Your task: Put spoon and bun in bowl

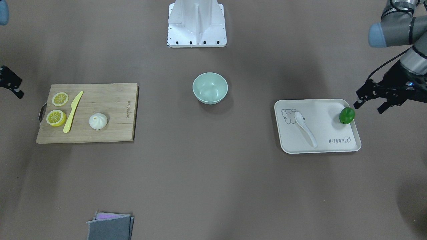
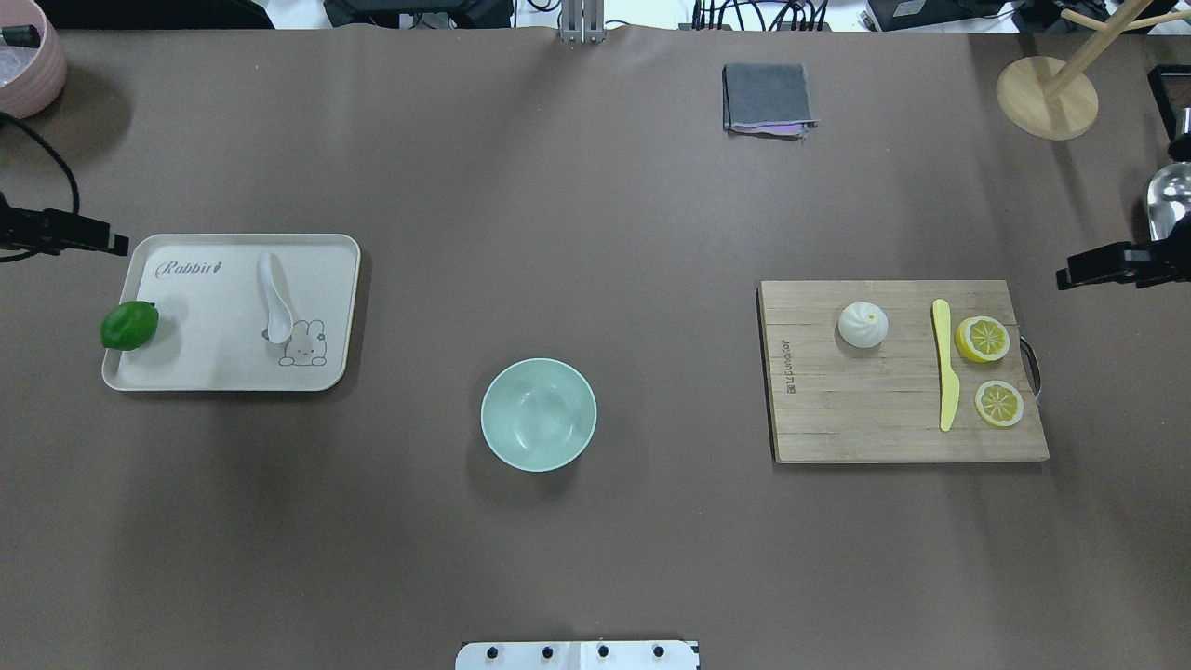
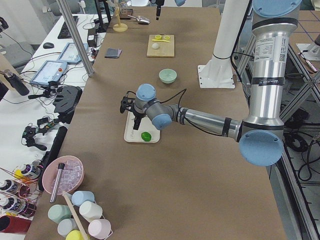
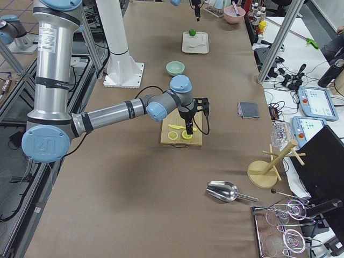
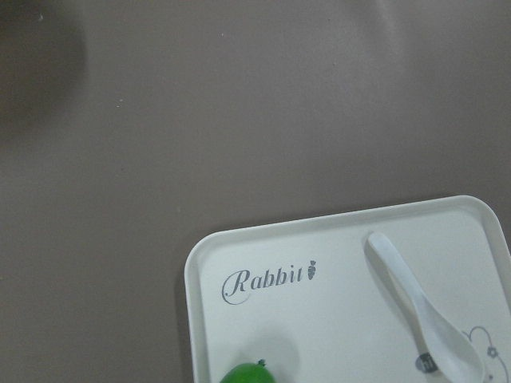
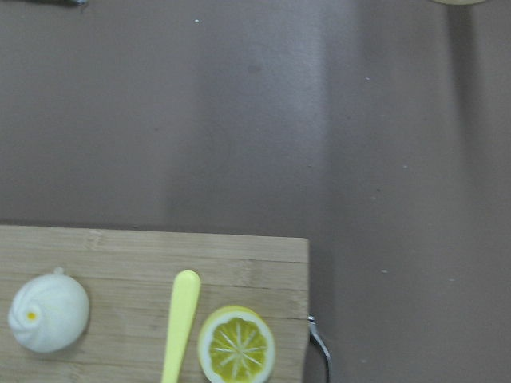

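Observation:
The white spoon (image 1: 305,128) lies on the cream tray (image 1: 333,133), scoop by the rabbit print; it also shows in the left wrist view (image 5: 423,319). The white bun (image 1: 98,121) sits on the wooden cutting board (image 1: 106,110) and shows in the right wrist view (image 6: 48,313). The mint-green bowl (image 1: 210,88) stands empty at the table's middle. My left gripper (image 1: 368,107) is open and empty, just beyond the tray's outer end near a green lime (image 1: 347,115). My right gripper (image 2: 1065,274) hovers beyond the board's far outer corner; it is open.
A yellow plastic knife (image 1: 72,111) and two lemon slices (image 1: 60,99) lie on the board beside the bun. A folded grey cloth (image 2: 765,98) lies at the far side. A wooden stand (image 2: 1047,93) and metal scoop (image 2: 1168,200) are at the far right.

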You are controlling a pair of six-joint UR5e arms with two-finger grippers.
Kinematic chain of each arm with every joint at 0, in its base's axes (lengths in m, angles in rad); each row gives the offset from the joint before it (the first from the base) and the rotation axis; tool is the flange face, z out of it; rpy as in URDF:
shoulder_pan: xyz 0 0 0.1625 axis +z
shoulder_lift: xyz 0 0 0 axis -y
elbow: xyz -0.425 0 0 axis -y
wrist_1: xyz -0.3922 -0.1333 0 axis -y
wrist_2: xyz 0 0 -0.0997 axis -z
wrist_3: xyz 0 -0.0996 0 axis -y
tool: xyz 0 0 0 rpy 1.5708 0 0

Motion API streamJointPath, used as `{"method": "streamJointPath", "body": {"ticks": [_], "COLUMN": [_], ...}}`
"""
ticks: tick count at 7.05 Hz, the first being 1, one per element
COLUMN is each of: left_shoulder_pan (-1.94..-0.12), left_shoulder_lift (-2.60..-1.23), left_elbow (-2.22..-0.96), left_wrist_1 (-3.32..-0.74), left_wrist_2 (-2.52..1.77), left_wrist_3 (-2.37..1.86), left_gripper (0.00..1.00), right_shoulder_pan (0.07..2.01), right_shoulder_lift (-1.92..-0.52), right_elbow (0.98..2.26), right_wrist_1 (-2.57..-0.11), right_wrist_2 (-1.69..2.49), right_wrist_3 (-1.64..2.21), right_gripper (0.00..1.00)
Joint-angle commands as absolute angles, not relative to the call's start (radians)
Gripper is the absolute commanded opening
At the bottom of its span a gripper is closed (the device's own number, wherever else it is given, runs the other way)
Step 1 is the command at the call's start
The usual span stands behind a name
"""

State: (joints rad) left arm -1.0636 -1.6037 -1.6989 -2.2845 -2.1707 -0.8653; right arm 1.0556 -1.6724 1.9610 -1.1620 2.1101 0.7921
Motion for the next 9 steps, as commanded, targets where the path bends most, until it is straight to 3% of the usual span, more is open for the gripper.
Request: {"method": "streamJointPath", "body": {"ticks": [1, 2, 5, 9], "left_shoulder_pan": [-0.918, -0.884, -0.819, -0.796], "left_shoulder_lift": [-1.675, -1.712, -1.766, -1.787], "left_elbow": [-1.645, -1.614, -1.565, -1.516], "left_wrist_1": [-2.307, -2.309, -2.309, -2.310], "left_wrist_2": [-2.020, -1.982, -1.904, -1.881], "left_wrist_3": [-1.032, -1.073, -1.124, -1.123], "left_gripper": [0.97, 0.95, 0.70, 0.62], "right_shoulder_pan": [0.903, 0.879, 0.874, 0.873], "right_shoulder_lift": [-1.612, -1.605, -1.600, -1.597], "right_elbow": [1.963, 1.963, 1.965, 1.962], "right_wrist_1": [-1.144, -1.144, -1.144, -1.144], "right_wrist_2": [1.979, 1.959, 1.954, 1.953], "right_wrist_3": [0.974, 0.991, 0.991, 0.989], "right_gripper": [0.97, 0.97, 0.97, 0.98]}}
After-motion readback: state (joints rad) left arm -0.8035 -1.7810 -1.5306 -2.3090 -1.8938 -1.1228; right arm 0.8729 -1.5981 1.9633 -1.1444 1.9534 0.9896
